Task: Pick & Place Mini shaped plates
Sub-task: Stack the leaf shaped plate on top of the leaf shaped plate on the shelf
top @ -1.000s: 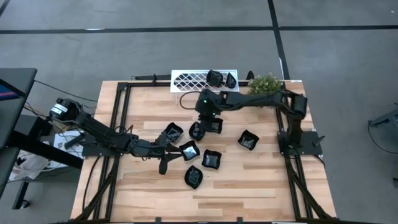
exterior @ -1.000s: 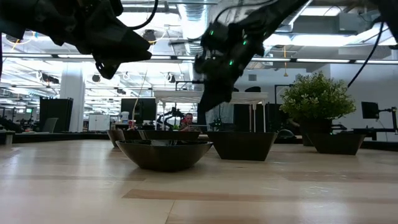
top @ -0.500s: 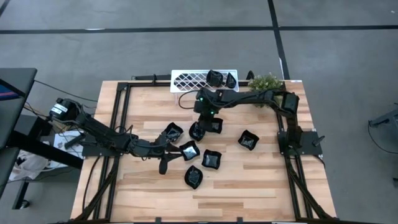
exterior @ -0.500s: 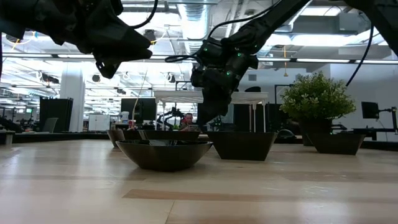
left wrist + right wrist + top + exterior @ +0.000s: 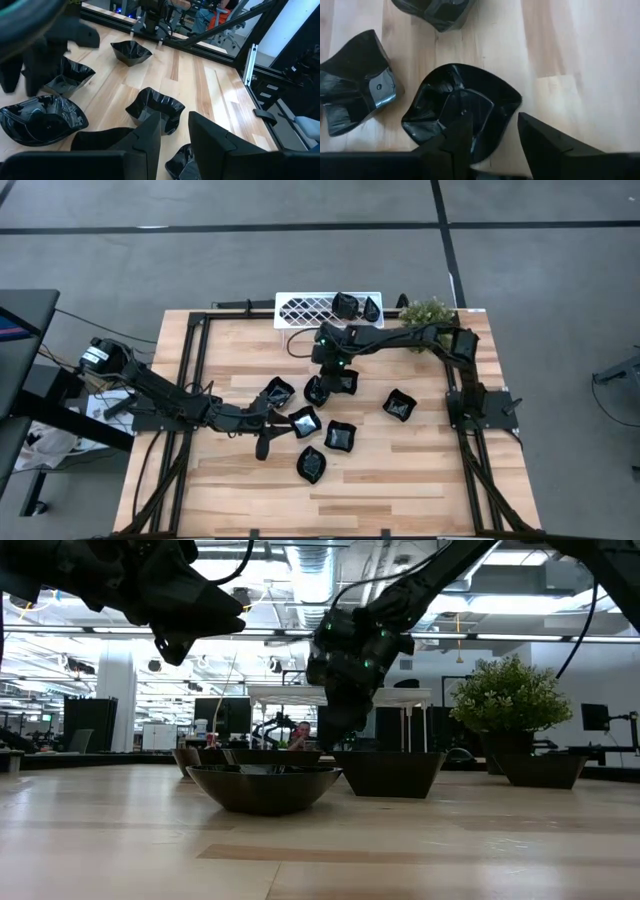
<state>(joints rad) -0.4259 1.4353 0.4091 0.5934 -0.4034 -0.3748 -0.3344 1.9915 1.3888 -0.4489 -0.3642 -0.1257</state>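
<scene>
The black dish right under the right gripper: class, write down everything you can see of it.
The dish is small, glossy black, rounded on one side and narrowing to a corner, with a flat faceted floor and raised, wavy walls. It looks like moulded plastic or glazed ware. It sits upright on the pale wooden table, empty, among other black dishes. The right gripper hangs just above it, jaws apart over its rim; whether a jaw touches the rim is unclear.
</scene>
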